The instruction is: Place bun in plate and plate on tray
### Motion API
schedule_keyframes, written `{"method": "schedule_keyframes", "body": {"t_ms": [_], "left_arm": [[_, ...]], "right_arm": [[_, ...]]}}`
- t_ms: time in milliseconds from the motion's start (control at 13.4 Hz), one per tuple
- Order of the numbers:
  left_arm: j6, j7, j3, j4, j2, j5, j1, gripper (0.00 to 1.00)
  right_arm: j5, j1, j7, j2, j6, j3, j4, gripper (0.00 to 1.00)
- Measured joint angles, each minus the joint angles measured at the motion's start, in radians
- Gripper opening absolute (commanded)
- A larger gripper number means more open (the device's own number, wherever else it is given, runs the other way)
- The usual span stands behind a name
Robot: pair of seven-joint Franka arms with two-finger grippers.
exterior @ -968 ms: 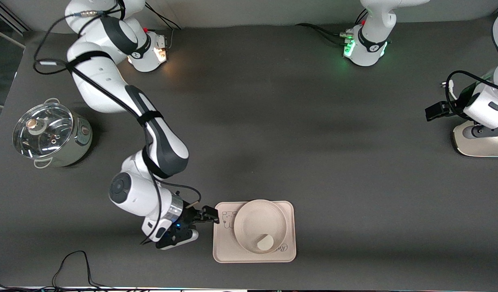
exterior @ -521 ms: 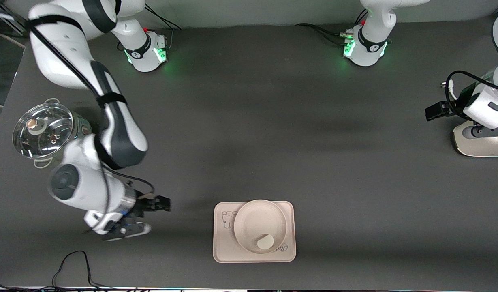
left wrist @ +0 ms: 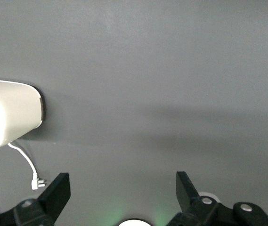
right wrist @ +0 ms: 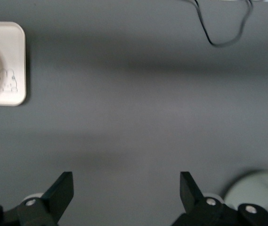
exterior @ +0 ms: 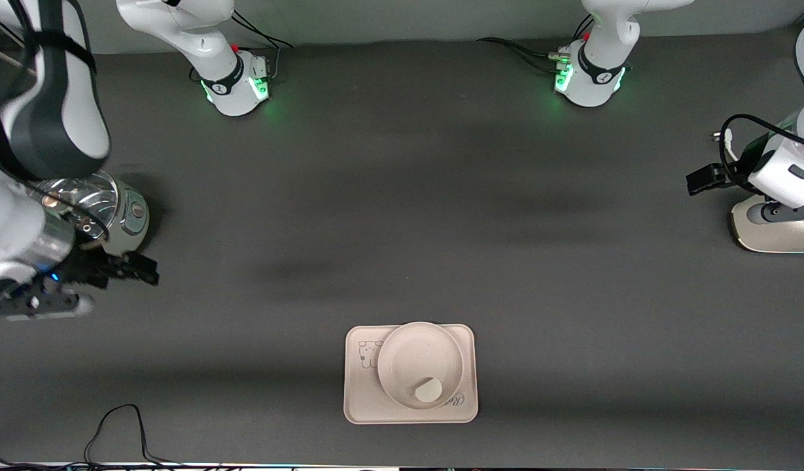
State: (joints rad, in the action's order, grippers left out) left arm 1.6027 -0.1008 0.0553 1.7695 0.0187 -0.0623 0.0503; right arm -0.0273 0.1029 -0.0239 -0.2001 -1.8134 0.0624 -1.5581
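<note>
The cream tray (exterior: 362, 392) with a bear drawing lies near the front edge of the table. The round beige plate (exterior: 415, 356) sits on it. The small off-white bun (exterior: 428, 390) lies in the plate, on the part nearest the front camera. One end of the tray (right wrist: 6, 52) also shows in the right wrist view. My right gripper (exterior: 143, 269) is open and empty, beside a pale green pot, well away from the tray; its jaws (right wrist: 123, 188) stand wide over bare table. My left gripper (left wrist: 123, 188) is open and empty, waiting at the left arm's end of the table.
A pale green pot with a glass lid (exterior: 130, 219) stands at the right arm's end, partly under my right arm. A white appliance (exterior: 774, 229) with a cord stands at the left arm's end. A black cable (exterior: 120, 418) lies by the front edge.
My right arm has swung away from the tray toward the pot at its own end of the table, gripper open and empty. The tray, plate, bun and left arm have not moved.
</note>
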Motion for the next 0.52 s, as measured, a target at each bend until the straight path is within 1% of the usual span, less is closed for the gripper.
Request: {"method": "schedule_keyframes", "body": {"t_ms": [74,223,372,521], "left_arm": [[0.000,0.000,0.000,0.000,0.001,0.000,0.000,1.00],[0.000,0.000,-0.002,0.000,0.007,0.000,0.000,1.00],[-0.003,0.000,-0.009,0.000,0.019,0.000,0.001,1.00],[-0.014,0.000,-0.021,0.001,0.033,0.000,0.001,1.00]], "right_arm": [[0.000,0.000,0.000,0.064,0.026,0.004,-0.058,1.00],[0.000,-0.004,0.000,0.162,0.087,0.005,-0.129,1.00],[0.000,-0.007,0.000,0.222,0.130,0.005,-0.152,1.00],[-0.002,-0.007,0.000,0.250,0.153,0.003,-0.156,1.00]]}}
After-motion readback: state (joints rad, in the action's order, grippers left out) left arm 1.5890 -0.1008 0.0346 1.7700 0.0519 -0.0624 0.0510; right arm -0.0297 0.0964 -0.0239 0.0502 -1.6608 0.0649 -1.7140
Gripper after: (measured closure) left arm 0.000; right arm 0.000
